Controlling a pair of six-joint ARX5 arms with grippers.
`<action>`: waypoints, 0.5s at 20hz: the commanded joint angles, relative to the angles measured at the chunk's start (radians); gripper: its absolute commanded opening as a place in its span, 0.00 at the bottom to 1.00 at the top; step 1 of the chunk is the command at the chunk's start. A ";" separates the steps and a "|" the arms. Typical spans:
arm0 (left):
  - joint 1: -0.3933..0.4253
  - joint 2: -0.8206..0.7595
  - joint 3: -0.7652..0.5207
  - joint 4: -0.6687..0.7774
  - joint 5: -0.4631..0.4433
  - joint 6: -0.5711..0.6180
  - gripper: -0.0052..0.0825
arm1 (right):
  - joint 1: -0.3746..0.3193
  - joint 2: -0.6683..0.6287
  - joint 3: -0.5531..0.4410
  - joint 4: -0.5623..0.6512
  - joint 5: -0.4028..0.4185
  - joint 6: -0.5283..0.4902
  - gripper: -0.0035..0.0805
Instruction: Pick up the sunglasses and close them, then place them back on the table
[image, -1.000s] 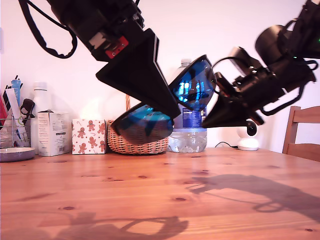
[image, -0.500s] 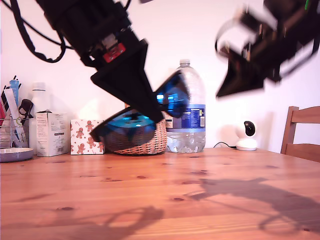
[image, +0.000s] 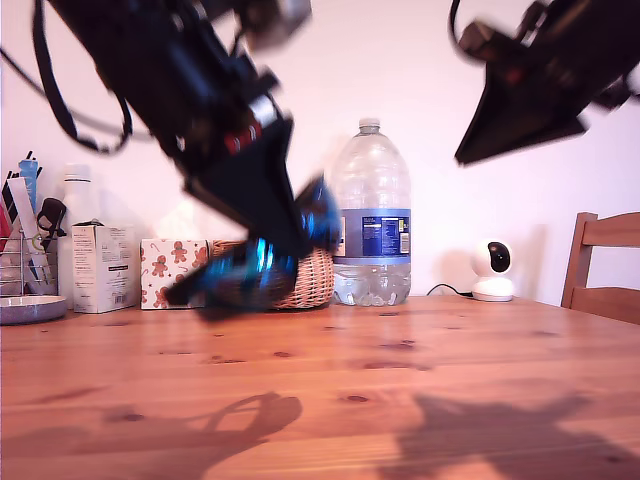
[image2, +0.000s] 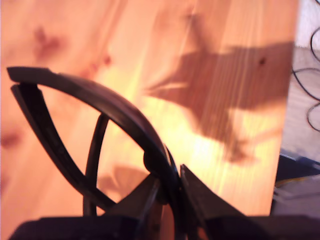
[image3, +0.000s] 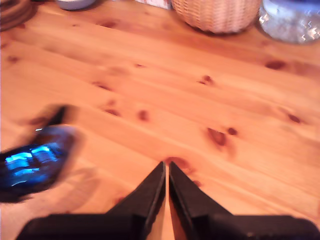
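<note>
Above the tabletop (image: 420, 390), my first gripper (image2: 172, 192) pinches the sunglasses (image: 255, 265); second gripper's (image3: 166, 172) fingers pressed together, at two o'clock. Lower gently.

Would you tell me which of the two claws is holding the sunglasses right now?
My first claw, low over the table on the exterior view's left, grips the sunglasses. My second claw is shut on nothing, raised on that view's right.

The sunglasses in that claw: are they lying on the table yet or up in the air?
In the air. My first gripper is shut on the sunglasses, which hang blurred above the table, their shadow cast apart below.
</note>
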 joint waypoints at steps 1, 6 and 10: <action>0.010 0.061 -0.002 -0.007 -0.001 -0.020 0.04 | 0.087 -0.124 -0.050 -0.009 0.047 0.007 0.03; 0.052 0.208 0.107 -0.110 0.041 -0.101 0.04 | 0.328 -0.398 -0.061 -0.201 0.087 0.069 0.03; 0.089 0.317 0.231 -0.164 0.201 -0.117 0.04 | 0.489 -0.546 -0.062 -0.376 0.167 0.091 0.03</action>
